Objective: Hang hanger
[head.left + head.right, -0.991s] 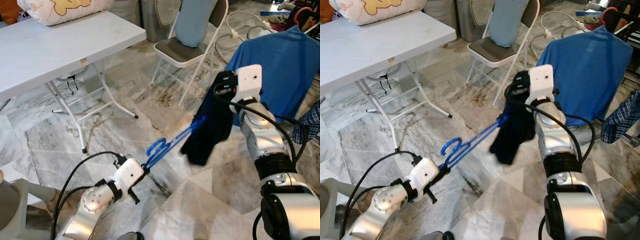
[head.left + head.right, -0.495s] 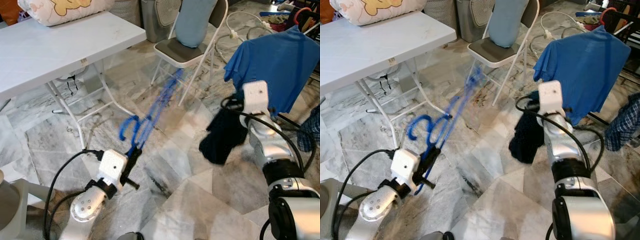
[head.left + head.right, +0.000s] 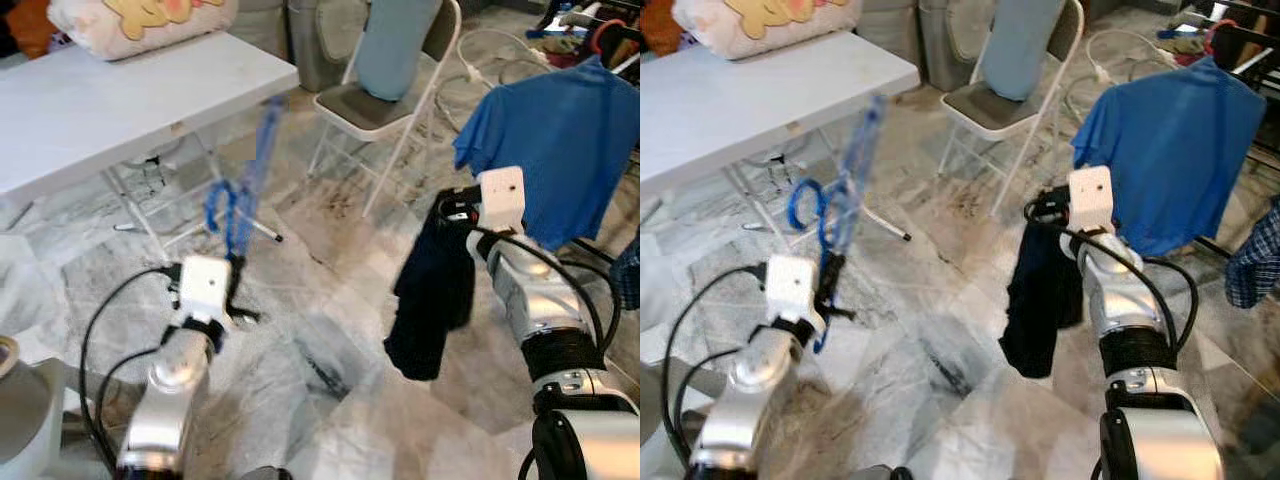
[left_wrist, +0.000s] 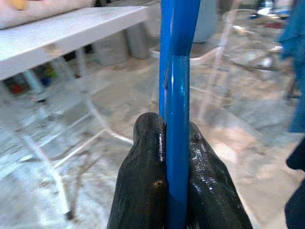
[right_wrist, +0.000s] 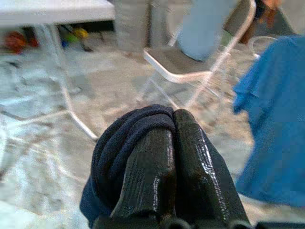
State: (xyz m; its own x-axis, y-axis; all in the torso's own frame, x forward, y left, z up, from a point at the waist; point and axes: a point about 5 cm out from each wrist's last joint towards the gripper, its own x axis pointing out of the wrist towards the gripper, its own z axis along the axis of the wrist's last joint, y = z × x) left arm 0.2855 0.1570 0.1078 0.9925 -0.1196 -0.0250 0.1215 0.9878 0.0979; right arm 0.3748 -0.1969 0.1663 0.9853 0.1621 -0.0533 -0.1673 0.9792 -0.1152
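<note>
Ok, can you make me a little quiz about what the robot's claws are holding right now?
1. True or false: the left claw is shut on the blue hanger.
2. What hangs from the right claw? A) a striped towel B) a dark navy garment C) a pillow
3. Fill in: the blue shirt is draped to the robot's ____ side.

Key: 1 true; 2 B; 3 right.
</note>
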